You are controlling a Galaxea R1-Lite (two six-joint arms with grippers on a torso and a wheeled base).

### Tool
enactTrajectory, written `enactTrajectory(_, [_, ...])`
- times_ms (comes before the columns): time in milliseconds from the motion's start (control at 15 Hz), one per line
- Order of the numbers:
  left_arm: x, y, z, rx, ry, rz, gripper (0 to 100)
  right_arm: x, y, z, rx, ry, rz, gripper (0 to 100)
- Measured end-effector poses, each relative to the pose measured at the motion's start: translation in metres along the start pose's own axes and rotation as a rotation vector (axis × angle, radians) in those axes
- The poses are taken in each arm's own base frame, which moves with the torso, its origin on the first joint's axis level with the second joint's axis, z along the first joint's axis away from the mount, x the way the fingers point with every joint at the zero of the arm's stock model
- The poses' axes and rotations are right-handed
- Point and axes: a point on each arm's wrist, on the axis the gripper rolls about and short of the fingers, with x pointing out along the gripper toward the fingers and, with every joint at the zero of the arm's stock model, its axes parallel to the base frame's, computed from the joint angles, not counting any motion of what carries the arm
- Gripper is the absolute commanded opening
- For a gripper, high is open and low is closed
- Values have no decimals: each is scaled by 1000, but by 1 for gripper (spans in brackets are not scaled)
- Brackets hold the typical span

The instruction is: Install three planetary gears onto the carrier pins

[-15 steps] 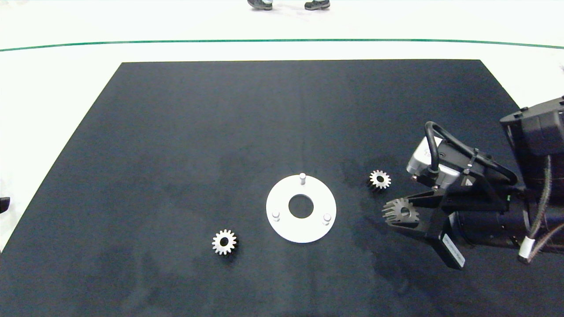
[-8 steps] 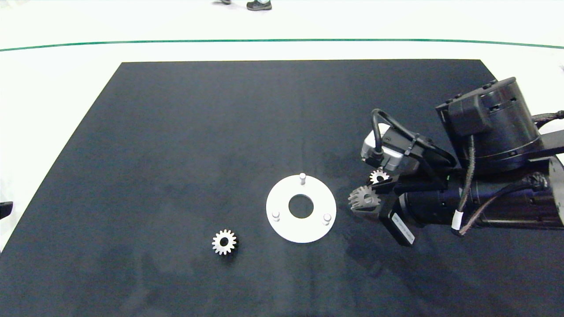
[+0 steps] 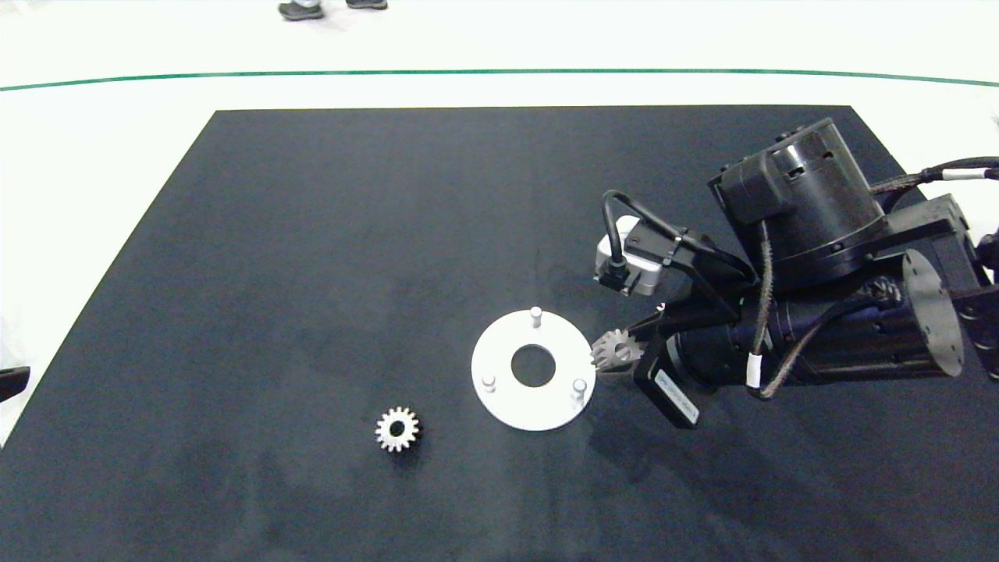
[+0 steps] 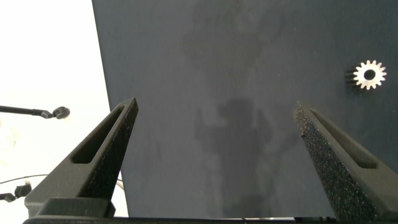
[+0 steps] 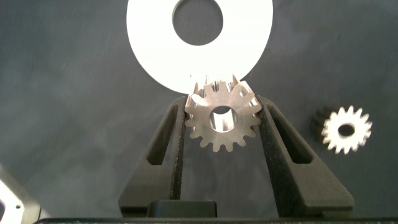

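Note:
My right gripper [image 3: 622,353] is shut on one planetary gear [image 3: 616,349], a small silver toothed wheel held just off the right rim of the white disc [image 3: 499,355]. In the right wrist view that gear [image 5: 222,118] sits clamped between the two fingers, at the disc's [image 5: 143,31] edge. Three carrier pins [image 3: 535,315] [image 3: 488,382] [image 3: 578,386] stand bare on the disc. A second gear [image 3: 397,428] lies flat on the mat left of the disc. A third gear [image 5: 347,129] lies beside the right gripper, hidden under the arm in the head view. My left gripper [image 4: 216,107] is open over the mat's left edge.
The black mat [image 3: 351,234] covers the table, with white floor beyond and a green line at the back. A person's shoes [image 3: 300,9] show at the top edge. The left wrist view catches a gear [image 4: 369,74] far off.
The right arm has carried its gear leftward, from the mat's right side to the disc's right rim, and now covers the gear that lay beside it. The person's shoes moved left.

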Motion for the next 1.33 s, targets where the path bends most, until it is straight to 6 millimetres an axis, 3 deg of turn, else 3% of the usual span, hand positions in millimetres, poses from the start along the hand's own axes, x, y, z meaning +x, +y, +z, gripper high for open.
enactTrajectory(733, [-2, 0, -1, 0, -9, 3, 100, 38, 10, 10, -35, 101, 29, 25])
enactTrajectory(1333, [-2, 0, -1, 1, -8, 1, 100, 47, 13, 9, -39, 120, 30, 25])
